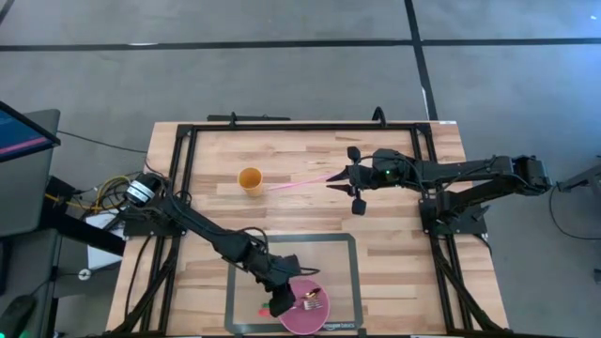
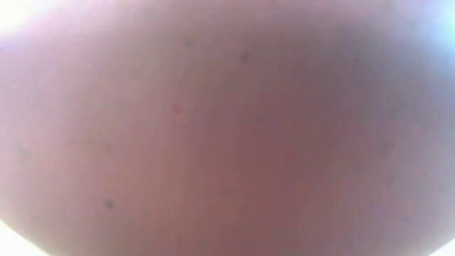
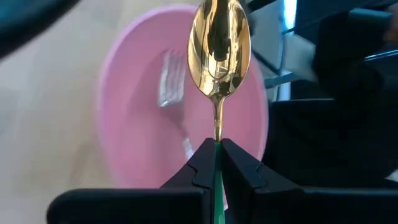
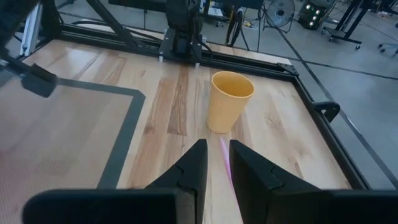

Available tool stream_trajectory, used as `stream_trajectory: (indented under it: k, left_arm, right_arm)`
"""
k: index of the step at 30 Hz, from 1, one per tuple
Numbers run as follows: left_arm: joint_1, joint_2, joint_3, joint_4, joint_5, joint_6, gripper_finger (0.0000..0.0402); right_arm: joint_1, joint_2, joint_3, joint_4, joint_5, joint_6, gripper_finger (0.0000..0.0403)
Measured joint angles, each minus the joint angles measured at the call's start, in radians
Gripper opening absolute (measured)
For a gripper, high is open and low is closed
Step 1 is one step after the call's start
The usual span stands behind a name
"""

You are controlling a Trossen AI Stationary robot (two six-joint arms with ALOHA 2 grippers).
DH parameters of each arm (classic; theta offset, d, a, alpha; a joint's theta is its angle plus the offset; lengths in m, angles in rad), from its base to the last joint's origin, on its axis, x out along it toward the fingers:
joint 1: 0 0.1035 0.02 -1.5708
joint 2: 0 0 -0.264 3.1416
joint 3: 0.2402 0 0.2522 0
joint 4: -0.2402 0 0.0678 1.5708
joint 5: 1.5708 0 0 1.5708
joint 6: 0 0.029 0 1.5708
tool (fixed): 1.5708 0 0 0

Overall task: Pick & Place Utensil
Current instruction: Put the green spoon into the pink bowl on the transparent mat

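Grasping a gold spoon (image 3: pixel 219 46) by its green handle, the left hand (image 3: pixel 215 163) hangs over the pink bowl (image 1: pixel 307 317) at the bench's (image 1: pixel 300 207) six o'clock edge, spoon bowl pointing out over the dish. A silver fork (image 3: pixel 169 78) lies inside that pink bowl, just beside the spoon. Up toward one o'clock on the bench, the right hand (image 1: pixel 336 179) hangs empty near a thin pink utensil (image 1: pixel 300 183) whose far tip reaches toward the yellow cup (image 1: pixel 250 179) standing near the bench's middle, at about eleven o'clock from the bowl.
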Motion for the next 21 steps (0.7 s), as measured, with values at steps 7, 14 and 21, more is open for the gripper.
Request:
stream_trajectory:
  k: [7, 14, 21]
  left_arm:
    - [0.022, 0.0, -0.004, -0.051, 0.013, -0.026, 0.0014]
    - [0.019, 0.015, -0.003, -0.055, 0.045, -0.042, 0.0014]
    - [0.024, 0.072, -0.003, -0.056, 0.107, -0.067, 0.0016]
  right_arm:
    - [0.0, 0.0, 0.0, 0.0, 0.0, 0.003, 0.0061]
    - [0.0, 0.0, 0.0, 0.0, 0.0, 0.004, 0.0061]
    - [0.0, 0.0, 0.0, 0.002, 0.0, 0.007, 0.0061]
